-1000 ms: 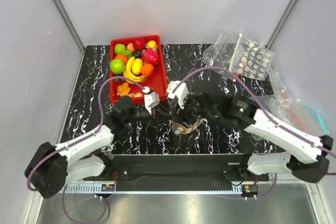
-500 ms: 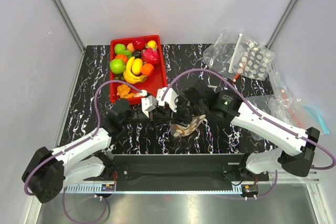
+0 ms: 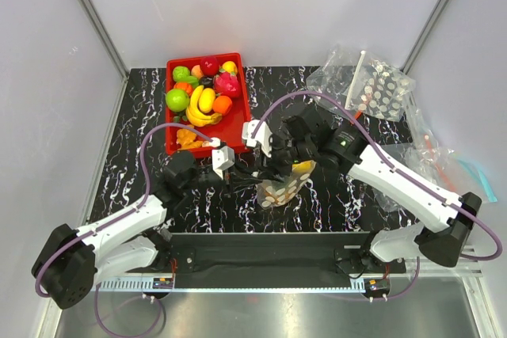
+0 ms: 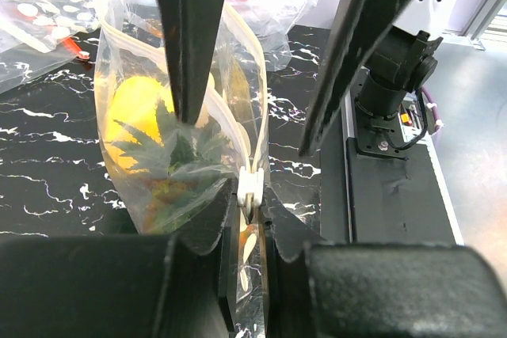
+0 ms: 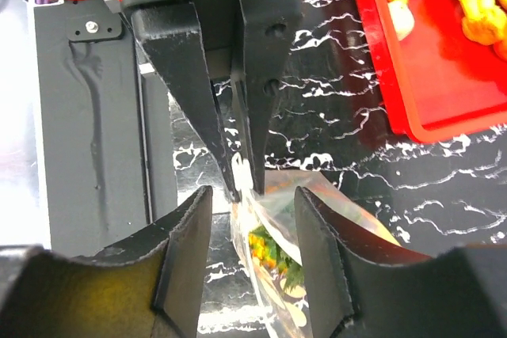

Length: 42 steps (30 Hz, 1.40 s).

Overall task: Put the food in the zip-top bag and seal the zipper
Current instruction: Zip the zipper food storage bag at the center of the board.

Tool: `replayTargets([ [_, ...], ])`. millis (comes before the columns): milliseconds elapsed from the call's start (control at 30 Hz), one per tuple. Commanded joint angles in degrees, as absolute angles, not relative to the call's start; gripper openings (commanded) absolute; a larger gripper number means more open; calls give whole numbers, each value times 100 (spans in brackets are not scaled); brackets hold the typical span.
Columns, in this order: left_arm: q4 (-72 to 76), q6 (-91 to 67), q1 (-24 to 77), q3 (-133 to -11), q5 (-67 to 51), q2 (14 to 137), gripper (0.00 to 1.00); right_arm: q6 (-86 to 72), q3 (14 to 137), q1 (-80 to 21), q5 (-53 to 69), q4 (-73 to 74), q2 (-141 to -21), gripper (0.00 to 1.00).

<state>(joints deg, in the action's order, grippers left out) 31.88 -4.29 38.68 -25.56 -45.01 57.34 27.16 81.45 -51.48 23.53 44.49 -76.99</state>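
Note:
The zip-top bag (image 3: 282, 189) stands upright on the marbled table in front of the arms' bases. Inside it shows the food, an orange-yellow pineapple (image 4: 146, 136) with green leaves, seen too in the top view as a yellow lump (image 3: 301, 169). My left gripper (image 4: 252, 219) is shut on the bag's edge just below a white slider (image 4: 249, 186) at the end of the zipper (image 4: 224, 120). My right gripper (image 5: 252, 195) hangs open over the bag's top edge, one finger on each side, apart from the plastic. The bag's mouth gapes.
A red tray (image 3: 238, 116) of toy fruit sits at the back left, also in the right wrist view (image 5: 412, 77). Crumpled clear bags (image 3: 368, 89) lie at the back right, more along the right edge (image 3: 444, 168). The black base plate (image 3: 269, 244) borders the near edge.
My right gripper has shifted down and slightly towards the far side above the bag. The bag now stands taller, with the yellow food showing. The left gripper kept its hold.

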Motion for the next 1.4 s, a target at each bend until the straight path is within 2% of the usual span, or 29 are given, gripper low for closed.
replayTargets([
  [0, 3674, -290, 3850, -2566, -4658, 5607, 0, 2848, 8385, -5107, 2768, 4324, -7857, 53],
  [233, 3630, -352, 3841, -2593, -4597, 5660, 0, 2812, 8455, -5107, 2918, 4350, -7998, 48],
  [400, 3612, -352, 3850, -2602, -4597, 5651, 0, 2812, 8473, -5115, 2953, 4368, -8033, 30],
  [500, 3621, -369, 3850, -2593, -4553, 5616, 0, 2812, 8517, -5107, 2979, 4465, -8095, 25],
  [667, 3621, -343, 3850, -2549, -4526, 5546, 0, 2769, 8499, -5115, 2980, 4526, -8086, 28],
  [800, 3621, -334, 3850, -2549, -4518, 5511, 0, 2769, 8499, -5106, 2944, 4544, -8077, 26],
  [1000, 3630, -308, 3850, -2531, -4526, 5449, 0, 2742, 8481, -5106, 2883, 4544, -8130, 31],
  [1167, 3665, -316, 3850, -2487, -4509, 5397, 0, 2733, 8490, -5106, 2883, 4570, -8174, 29],
  [1200, 3656, -316, 3850, -2487, -4491, 5396, 0, 2742, 8482, -5115, 2892, 4579, -8183, 28],
  [1233, 3656, -316, 3850, -2479, -4483, 5379, 0, 2742, 8481, -5107, 2892, 4597, -8191, 22],
  [1267, 3665, -316, 3850, -2479, -4465, 5379, 0, 2742, 8481, -5106, 2900, 4614, -8209, 22],
  [1300, 3648, -316, 3850, -2479, -4439, 5370, 0, 2751, 8490, -5106, 2900, 4640, -8200, 16],
  [1367, 3604, -308, 3850, -2487, -4421, 5370, 0, 2742, 8482, -5106, 2927, 4632, -8157, 11],
])
